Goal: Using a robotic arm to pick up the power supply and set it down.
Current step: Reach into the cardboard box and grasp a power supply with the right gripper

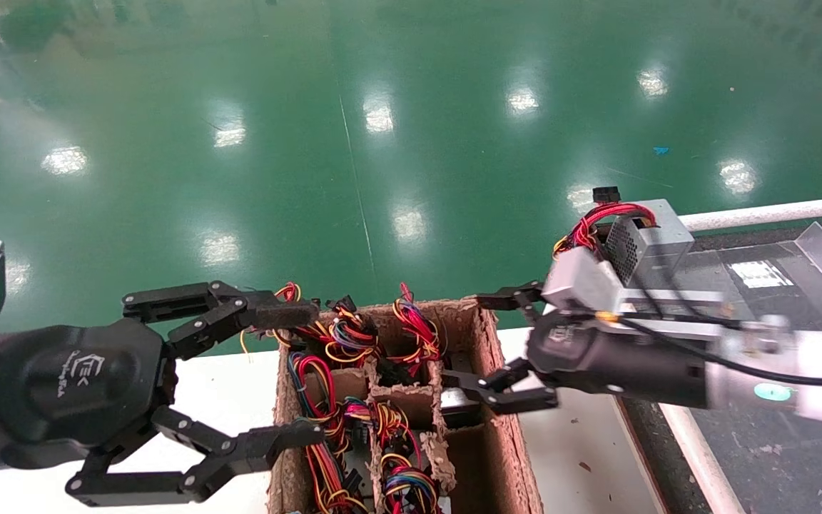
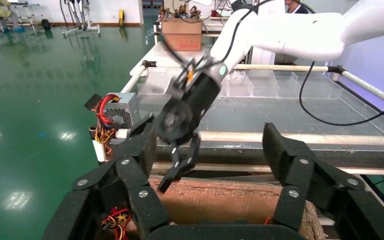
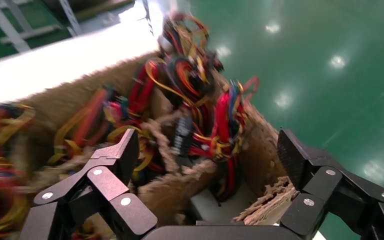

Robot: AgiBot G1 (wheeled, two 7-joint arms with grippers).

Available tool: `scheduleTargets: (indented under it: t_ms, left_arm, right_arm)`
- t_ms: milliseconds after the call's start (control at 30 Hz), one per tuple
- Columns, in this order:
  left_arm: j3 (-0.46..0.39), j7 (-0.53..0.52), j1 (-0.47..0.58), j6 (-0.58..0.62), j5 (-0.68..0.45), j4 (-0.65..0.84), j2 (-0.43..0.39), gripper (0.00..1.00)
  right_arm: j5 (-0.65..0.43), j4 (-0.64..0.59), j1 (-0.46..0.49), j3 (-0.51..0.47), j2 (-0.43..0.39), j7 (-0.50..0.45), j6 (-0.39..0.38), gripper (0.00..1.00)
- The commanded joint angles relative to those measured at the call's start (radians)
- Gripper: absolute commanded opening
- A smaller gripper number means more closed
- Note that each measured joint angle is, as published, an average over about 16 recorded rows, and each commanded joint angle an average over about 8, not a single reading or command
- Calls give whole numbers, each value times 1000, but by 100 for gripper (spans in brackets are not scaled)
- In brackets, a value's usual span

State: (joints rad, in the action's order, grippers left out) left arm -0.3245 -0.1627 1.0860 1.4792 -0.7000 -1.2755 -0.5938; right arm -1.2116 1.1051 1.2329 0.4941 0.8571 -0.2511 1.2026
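The power supply sits low in the far right cell of a cardboard box [image 1: 498,428]. Its pale grey face [image 3: 212,206] shows under a tuft of red and yellow wires [image 3: 228,125]. In the head view only a grey sliver of it [image 1: 456,403] shows. My right gripper [image 1: 486,350] [image 3: 209,150] hangs open over that cell, one finger at the box's far corner and one over the right wall, touching nothing. My left gripper [image 1: 311,371] [image 2: 211,150] is open at the box's left side, holding nothing.
Several of the box's other cells hold wire bundles with blue strands [image 1: 411,328]. A grey box with a silver grille and red wire loop [image 1: 650,239] lies on the dark belt to the right, beside a white rail [image 1: 768,212]. The box stands on a white table [image 1: 218,385].
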Motion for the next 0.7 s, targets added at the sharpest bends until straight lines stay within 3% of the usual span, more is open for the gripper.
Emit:
scheduleTargets:
  t_ms: [33,400,700]
  left_arm:
    - [0,0,0,0,0,0,0,100]
    - [0,0,0,0,0,0,0,100]
    - [-1,0,0,0,0,0,0,100]
  right_arm:
    - [-38,-30,13,20,38,6,-25,0]
    - [-112,-87,40,55,138,35,-102,0]
    - [-143,-96,34,65,170,56,-148,0]
